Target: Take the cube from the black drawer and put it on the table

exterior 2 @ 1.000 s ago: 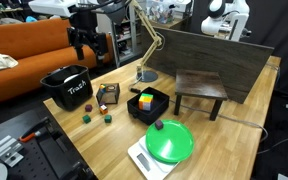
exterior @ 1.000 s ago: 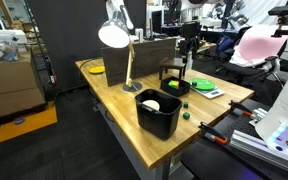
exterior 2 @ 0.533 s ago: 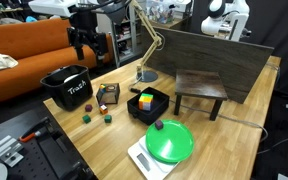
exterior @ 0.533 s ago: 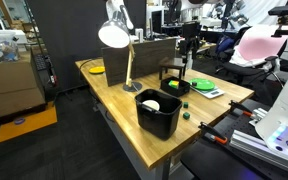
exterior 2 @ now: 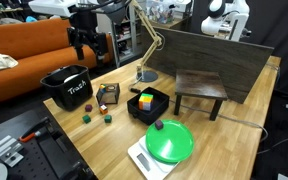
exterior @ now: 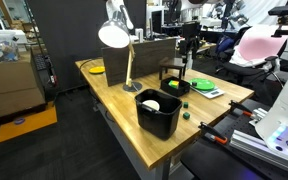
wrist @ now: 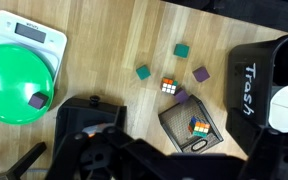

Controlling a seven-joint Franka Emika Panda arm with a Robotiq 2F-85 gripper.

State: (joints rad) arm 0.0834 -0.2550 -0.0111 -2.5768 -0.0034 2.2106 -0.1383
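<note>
Tub (exterior 2: 64,92), scale (exterior 2: 141,157), loose cubes (exterior 2: 87,116) around black drawer (exterior 2: 142,114).

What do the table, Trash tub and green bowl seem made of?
Table: light wood, visible grain, smooth finish.
Trash tub: likely black plastic, smooth moulded walls, dull sheen.
Green bowl: probably plastic, uniform colour, soft shine.

The tabletop (wrist: 104,40) is smooth light wood with visible grain; the trash tub (wrist: 246,85) matt black plastic; the green bowl (wrist: 9,80) glossy plastic
</note>
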